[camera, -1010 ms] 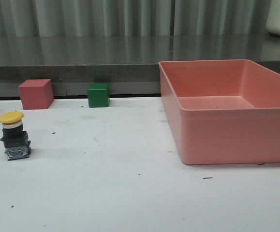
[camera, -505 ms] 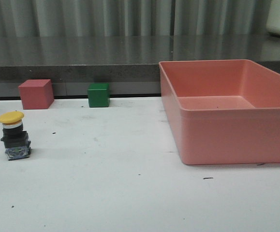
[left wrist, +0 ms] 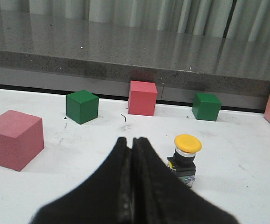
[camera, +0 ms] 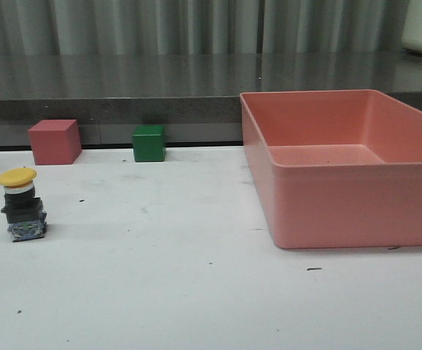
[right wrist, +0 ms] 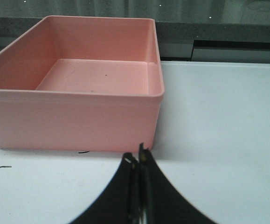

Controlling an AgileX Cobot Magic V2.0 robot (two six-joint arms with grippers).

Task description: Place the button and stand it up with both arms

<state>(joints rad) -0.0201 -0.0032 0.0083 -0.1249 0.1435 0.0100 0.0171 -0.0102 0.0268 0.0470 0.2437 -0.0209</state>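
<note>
The button stands upright on the white table at the left, yellow cap on top, black body and blue-green base below. It also shows in the left wrist view, just beyond and beside my left gripper, which is shut and empty. My right gripper is shut and empty, just in front of the pink bin's near wall. Neither gripper shows in the front view.
A large pink bin stands at the right, empty. A pink cube and a green cube sit at the table's back edge. The left wrist view shows another pink cube and another green cube further left.
</note>
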